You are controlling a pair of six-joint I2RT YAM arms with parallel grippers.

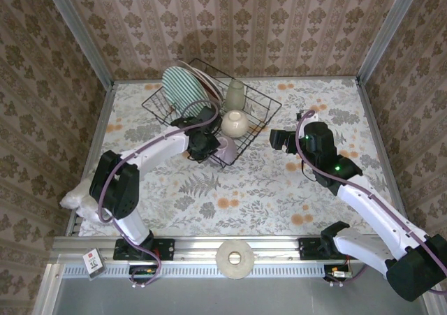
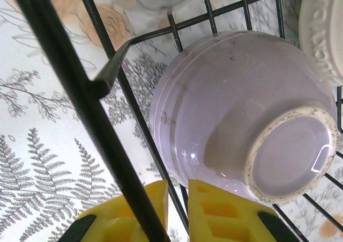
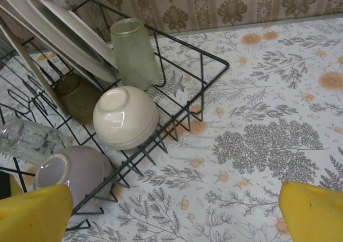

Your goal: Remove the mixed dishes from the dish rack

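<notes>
Toward the back of the flower-patterned table [image 1: 279, 196], I saw the black wire dish rack [image 1: 271, 104] sitting at an angle and loaded with dishes. A green-striped plate [image 1: 178, 91] stood on edge in its far left corner, with more pale plates [image 3: 72, 33] leaning behind it. A pale green tumbler [image 3: 134, 54] rested tilted against those plates. A cream bowl [image 3: 126, 117] sat upside down just in front of the tumbler, its foot ring up. An amber cup [image 3: 77, 97] was tucked under the plates. A small clear glass [image 3: 27, 140] lay on its side just beside the lilac bowl [image 2: 236, 108].

That lilac bowl lay tipped over in the rack's near corner, with its foot ring facing my left wrist camera.

My left gripper [image 2: 177, 199] had reached into that corner. Its yellow fingers [image 2: 225, 215] were drawn almost together, leaving only a slim gap. A rack wire ran through the gap, and the tips sat right at the bowl's side. I could not tell whether they pinched anything.

My right gripper [image 3: 174, 215] hung above bare table just to the right of the rack. Its fingers were spread wide and held nothing.

A white plush dog [image 1: 77, 200] lay at the table's left edge. A pale ring-shaped disc [image 1: 235, 259] sat on the rail between the two arm bases.
</notes>
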